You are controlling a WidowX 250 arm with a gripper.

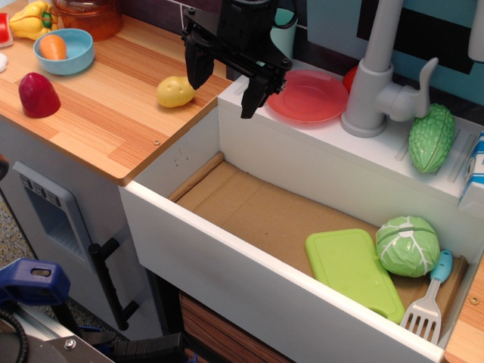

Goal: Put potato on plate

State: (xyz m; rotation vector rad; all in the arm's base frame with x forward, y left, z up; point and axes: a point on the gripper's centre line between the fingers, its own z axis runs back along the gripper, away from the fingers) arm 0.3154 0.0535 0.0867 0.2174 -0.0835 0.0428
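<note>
The pale-yellow potato [175, 91] lies on the wooden counter near its right edge. The coral-red plate [308, 96] sits flat on the white ledge behind the sink, left of the grey faucet. My black gripper [224, 89] hangs open and empty above the counter's right edge, between the two. Its left finger [198, 69] is just right of the potato and its right finger [253, 97] is just left of the plate's rim. Whether it touches either I cannot tell.
A light-blue bowl [64, 51] with an orange toy, a dark-red toy [38, 95], a yellow pepper [32, 20] and an orange jar [91, 17] stand on the counter. The sink [257, 219] holds a green board [354, 270], a cabbage [408, 246] and a spatula [428, 302]. A green gourd [432, 138] lies right of the faucet [372, 83].
</note>
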